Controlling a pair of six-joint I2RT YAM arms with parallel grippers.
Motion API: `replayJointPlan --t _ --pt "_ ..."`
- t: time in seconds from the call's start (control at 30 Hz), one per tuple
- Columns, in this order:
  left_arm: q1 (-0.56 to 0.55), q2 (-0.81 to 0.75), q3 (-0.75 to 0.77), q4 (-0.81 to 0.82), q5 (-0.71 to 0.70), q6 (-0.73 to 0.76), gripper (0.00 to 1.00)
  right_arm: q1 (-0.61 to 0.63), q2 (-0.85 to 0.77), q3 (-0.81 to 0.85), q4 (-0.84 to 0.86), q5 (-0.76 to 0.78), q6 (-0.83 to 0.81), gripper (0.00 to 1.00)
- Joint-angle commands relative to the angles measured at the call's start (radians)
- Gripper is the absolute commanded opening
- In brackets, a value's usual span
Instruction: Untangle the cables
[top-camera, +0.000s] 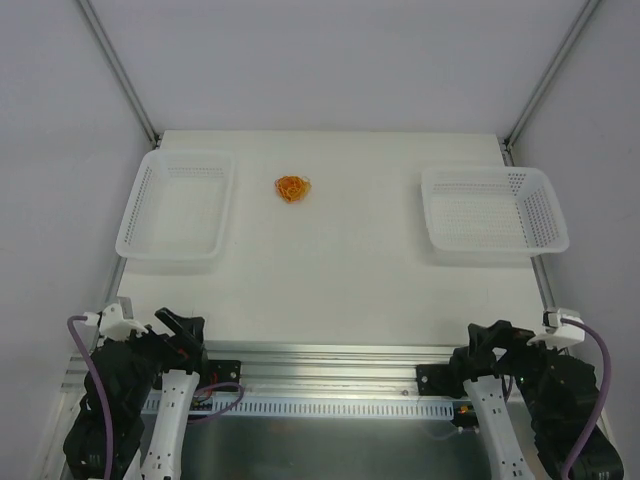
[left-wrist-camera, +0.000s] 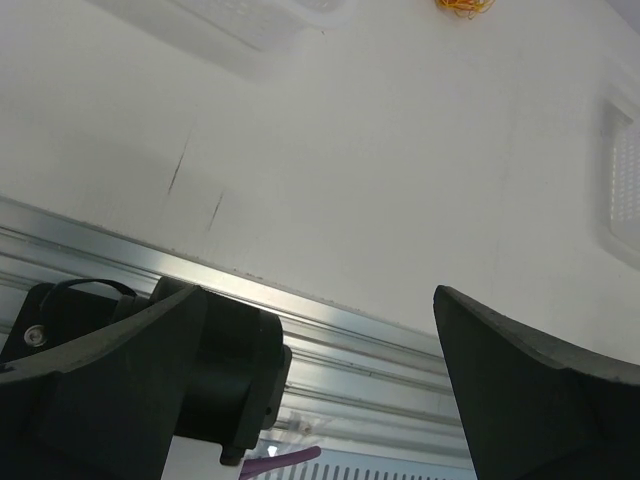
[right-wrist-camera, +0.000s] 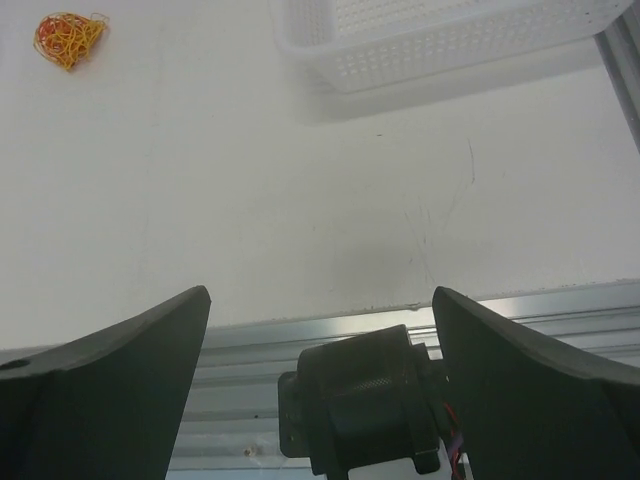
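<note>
Cables (top-camera: 293, 188): one small curly knot of red-orange and yellow strands, at 12 o'clock on the counter (top-camera: 340, 290) — nearer the basket (top-camera: 165, 254) at 10 o'clock.
Left pincer (left-wrist-camera: 320, 340): released, fingers wide apart, parked at 7 o'clock.
Right pincer (right-wrist-camera: 320, 340): released likewise, at 5 o'clock.
Handling: feather-light, limp, snag-prone (probably lifts as one clump) — pinch an outer loop while the other pincer pins the rest.

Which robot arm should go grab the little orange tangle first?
Left, probably. The cables sit left of the table's middle, nearer the left gripper than the right gripper. Both are open and wait at the near edge.
</note>
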Motion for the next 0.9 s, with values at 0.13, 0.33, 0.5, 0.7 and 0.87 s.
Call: replayJointPlan --t 0.13,0.33,0.5,0.7,0.87 --pt "-0.002 -0.167 -0.041 0.042 0.02 -0.06 0.99 -0.003 -0.007 -0.061 0.146 -0.255 -0.028 1.0" --pt "-0.002 -0.156 -0.083 0.081 0.077 -0.09 0.99 -0.007 0.252 -0.055 0.229 -0.356 -0.036 1.0" --pt "-0.002 -0.123 -0.12 0.108 0.114 -0.107 0.99 -0.007 0.47 -0.008 0.344 -0.537 -0.076 1.0" --pt "-0.002 -0.052 -0.187 0.174 0.215 -0.113 0.99 0.022 0.702 0.01 0.575 -0.61 0.004 1.0" --pt "-0.002 0.118 -0.216 0.284 0.307 -0.125 0.99 0.152 0.93 0.098 0.614 -0.481 -0.002 1.0"
